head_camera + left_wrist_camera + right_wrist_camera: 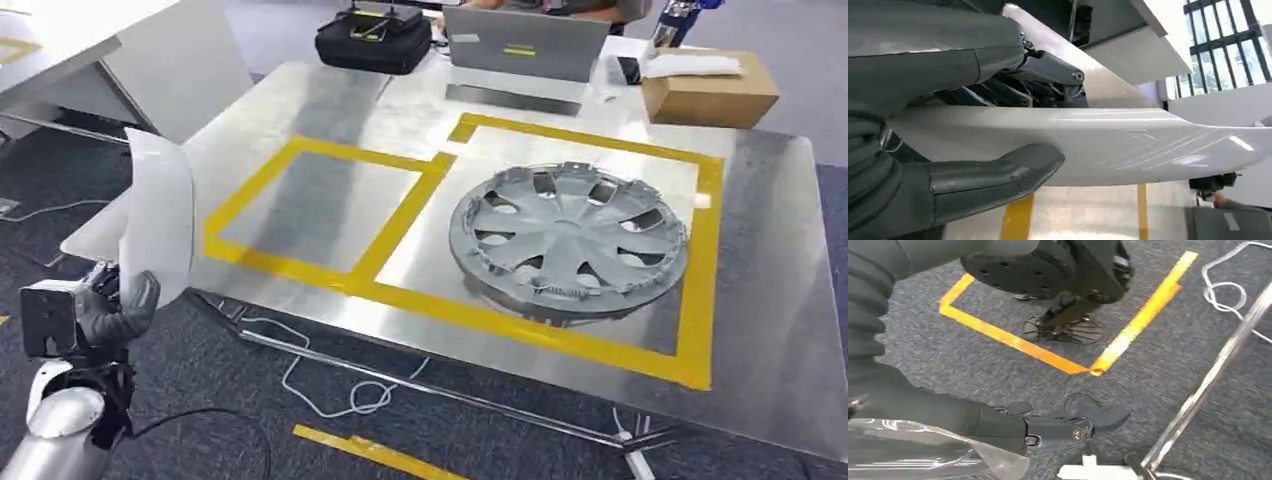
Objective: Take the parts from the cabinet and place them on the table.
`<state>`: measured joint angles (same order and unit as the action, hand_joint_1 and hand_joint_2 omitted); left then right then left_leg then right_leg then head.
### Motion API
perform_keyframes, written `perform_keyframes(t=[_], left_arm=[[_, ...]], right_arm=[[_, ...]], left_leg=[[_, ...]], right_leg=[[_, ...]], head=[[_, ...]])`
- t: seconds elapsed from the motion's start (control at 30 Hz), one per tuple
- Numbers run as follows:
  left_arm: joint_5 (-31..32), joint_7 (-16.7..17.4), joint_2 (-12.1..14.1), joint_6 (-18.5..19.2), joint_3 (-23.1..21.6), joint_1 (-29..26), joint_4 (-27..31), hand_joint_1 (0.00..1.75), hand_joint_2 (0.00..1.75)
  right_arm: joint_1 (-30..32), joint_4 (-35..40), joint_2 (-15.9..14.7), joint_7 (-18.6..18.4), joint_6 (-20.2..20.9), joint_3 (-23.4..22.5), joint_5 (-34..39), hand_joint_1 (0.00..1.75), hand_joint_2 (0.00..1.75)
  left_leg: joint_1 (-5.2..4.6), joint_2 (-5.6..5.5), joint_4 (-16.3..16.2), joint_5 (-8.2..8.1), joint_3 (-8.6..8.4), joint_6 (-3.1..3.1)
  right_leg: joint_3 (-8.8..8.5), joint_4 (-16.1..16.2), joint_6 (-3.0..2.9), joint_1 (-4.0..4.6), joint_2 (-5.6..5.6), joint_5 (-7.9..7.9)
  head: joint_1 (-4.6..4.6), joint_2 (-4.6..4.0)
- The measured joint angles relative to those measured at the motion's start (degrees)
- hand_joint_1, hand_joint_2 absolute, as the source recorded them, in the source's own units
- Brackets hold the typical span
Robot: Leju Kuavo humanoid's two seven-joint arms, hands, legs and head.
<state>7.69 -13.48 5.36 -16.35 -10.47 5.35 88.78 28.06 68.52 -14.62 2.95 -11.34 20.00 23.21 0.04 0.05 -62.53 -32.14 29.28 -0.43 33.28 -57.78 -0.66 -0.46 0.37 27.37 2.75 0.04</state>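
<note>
We see the left hand (118, 312) clamped on a white panel (158, 212), long axis upright, w/ the empty taped square (322, 205) just right of it.

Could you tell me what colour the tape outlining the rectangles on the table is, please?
Yellow tape; the head view shows it best.

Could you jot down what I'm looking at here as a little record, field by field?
Left hand: grips a curved white panel, held upright beside the table
Right hand: hangs over the carpet, holding nothing
Table: metal, two yellow tape boxes
Right-side box: grey wheel cover lying flat
Left-side box: unfilled
</note>
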Motion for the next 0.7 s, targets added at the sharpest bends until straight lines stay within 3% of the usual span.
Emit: perform_keyframes(t=[0.1, 0.13, 0.17, 0.23, 0.27, 0.3, 0.33, 0.37, 0.43, 0.47, 0.5, 0.53, 0.6, 0.63, 0.67, 0.7], left_arm=[[0.7, 0.0, 0.2, 0.7, -0.2, 0.3, -0.2, 1.75, 1.75], [0.9, 0.1, 0.2, 1.1, -0.4, 0.3, -0.3, 1.75, 1.75], [1.3, 0.3, 0.2, 1.2, -0.6, 0.3, -0.5, 1.75, 1.75], [2.0, 0.7, 0.5, 1.6, -1.1, 0.8, -0.7, 1.75, 1.75], [2.5, 0.8, 0.7, 1.8, -1.2, 1.1, -0.8, 1.75, 1.75], [2.9, 0.9, 0.8, 1.9, -1.4, 1.4, -1.1, 1.75, 1.75], [3.2, 1.1, 1.0, 2.0, -1.6, 1.9, -1.3, 1.75, 1.75], [3.3, 1.3, 1.1, 2.1, -1.7, 2.1, -1.4, 1.75, 1.75], [3.8, 1.7, 1.2, 2.1, -2.1, 3.1, -1.8, 1.75, 1.75], [4.3, 1.9, 1.1, 2.1, -2.5, 3.6, -1.9, 1.75, 1.75], [5.0, 2.2, 1.1, 2.3, -2.8, 4.1, -2.0, 1.75, 1.75], [5.6, 2.5, 1.1, 2.3, -2.9, 4.6, -2.2, 1.75, 1.75], [7.2, 3.5, 1.2, 2.6, -3.5, 5.7, -3.1, 1.75, 1.75], [8.0, 4.0, 1.2, 2.6, -4.0, 6.4, -3.7, 1.75, 1.75], [8.5, 4.3, 1.2, 2.7, -4.3, 7.0, -4.2, 1.75, 1.75], [9.0, 4.6, 1.2, 2.9, -4.7, 7.5, -4.5, 1.75, 1.75]], right_arm=[[-0.7, -0.3, -0.6, 0.4, -0.9, 1.6, 1.6, 0.00, 1.75], [-0.9, -0.4, -0.9, 0.5, -1.3, 2.3, 2.4, 0.00, 1.75], [-1.1, -0.5, -1.1, 0.7, -1.8, 3.0, 3.1, 0.00, 1.75], [-1.6, -0.7, -1.8, 1.2, -2.6, 4.6, 4.6, 0.00, 1.75], [-2.0, -0.8, -2.1, 1.6, -3.1, 5.5, 5.5, 0.00, 1.75], [-2.4, -1.0, -2.3, 1.9, -3.6, 6.4, 6.3, 0.00, 1.75], [-2.8, -1.0, -2.7, 2.2, -3.9, 7.4, 6.9, 0.00, 1.75], [-3.2, -1.2, -3.0, 2.3, -4.2, 8.2, 7.4, 0.00, 1.75], [-3.2, -1.3, -3.5, 2.8, -4.6, 9.6, 8.4, 0.00, 1.75], [-3.3, -1.5, -4.0, 3.2, -4.8, 10.4, 9.2, 0.00, 1.75], [-3.8, -1.5, -4.4, 3.8, -5.1, 11.3, 10.1, 0.00, 1.75], [-4.6, -1.8, -4.8, 4.3, -5.4, 12.2, 11.2, 0.00, 1.75], [-6.0, -2.5, -5.4, 5.5, -5.8, 14.1, 13.3, 0.00, 1.75], [-6.5, -3.0, -5.7, 6.1, -5.8, 15.3, 14.4, 0.00, 1.75], [-6.9, -3.5, -5.9, 6.4, -5.9, 16.3, 15.0, 0.00, 1.75], [-7.3, -3.8, -6.2, 6.8, -5.9, 17.3, 15.6, 0.00, 1.75]], left_leg=[[0.29, 0.01, -10.4, -5.28, 7.04, -0.75], [0.35, 0.01, -11.5, -5.59, 8.55, -0.83], [0.37, 0.00, -10.3, -3.74, 8.76, -0.79], [0.35, -0.42, -2.8, 3.11, 6.90, -0.36], [0.33, -1.82, 2.1, 6.80, 5.70, 0.02], [0.42, -3.53, 2.5, 5.76, 5.56, 0.43], [0.13, -3.52, 4.0, 4.55, 5.55, 0.91], [-0.01, -3.47, 4.2, 5.98, 5.33, 1.08], [0.04, -2.61, 4.8, 5.77, 4.67, 1.59], [0.53, -1.80, 5.8, 6.20, 3.98, 1.77], [0.48, -1.38, 6.2, 6.09, 3.59, 1.99], [0.46, -0.66, 6.3, 5.96, 3.50, 2.27], [0.35, 0.76, 6.2, 5.60, 3.41, 2.53], [0.35, 1.32, 6.2, 5.43, 3.39, 2.52], [0.35, 1.78, 6.2, 5.28, 3.21, 2.46], [0.35, 2.30, 6.1, 4.99, 2.96, 2.36]], right_leg=[[-0.58, 0.0, -0.45, 0.00, 1.04, 0.74], [-0.89, 0.0, -0.43, 0.00, 1.60, 1.02], [-1.34, 0.0, -0.39, 0.00, 2.18, 1.32], [-2.29, 0.0, -0.17, 0.00, 3.42, 1.86], [-2.58, 0.1, -0.05, -0.01, 3.94, 2.08], [-2.69, 0.1, 0.12, -0.07, 4.50, 2.09], [-2.16, 0.2, 0.53, -0.31, 5.09, 2.09], [-1.91, 0.0, 1.01, -0.45, 5.59, 2.33], [-1.78, 0.8, 1.88, -0.44, 6.62, 2.46], [-1.96, 0.3, 2.04, -0.34, 5.20, 2.94], [-1.12, -1.3, 2.28, -0.05, 2.20, 3.91], [0.97, -4.9, 2.46, -0.11, 0.87, 5.82], [6.10, -13.7, 2.90, -0.28, 0.13, 9.20], [7.84, -16.3, 3.12, -0.33, 0.06, 9.45], [8.00, -15.8, 3.24, -0.35, -0.01, 8.08], [6.81, -12.8, 3.31, -0.38, -0.23, 5.62]], head=[[0.07, 0.00], [0.09, 0.00], [0.04, 0.00], [0.04, 0.00], [0.07, 0.00], [0.22, 0.00], [-0.01, 0.00], [-0.22, 0.00], [-0.41, 0.00], [-0.30, 0.00], [-0.04, 0.00], [0.09, 0.00], [0.02, 0.00], [0.02, 0.00], [0.09, 0.00], [0.07, 0.00]])
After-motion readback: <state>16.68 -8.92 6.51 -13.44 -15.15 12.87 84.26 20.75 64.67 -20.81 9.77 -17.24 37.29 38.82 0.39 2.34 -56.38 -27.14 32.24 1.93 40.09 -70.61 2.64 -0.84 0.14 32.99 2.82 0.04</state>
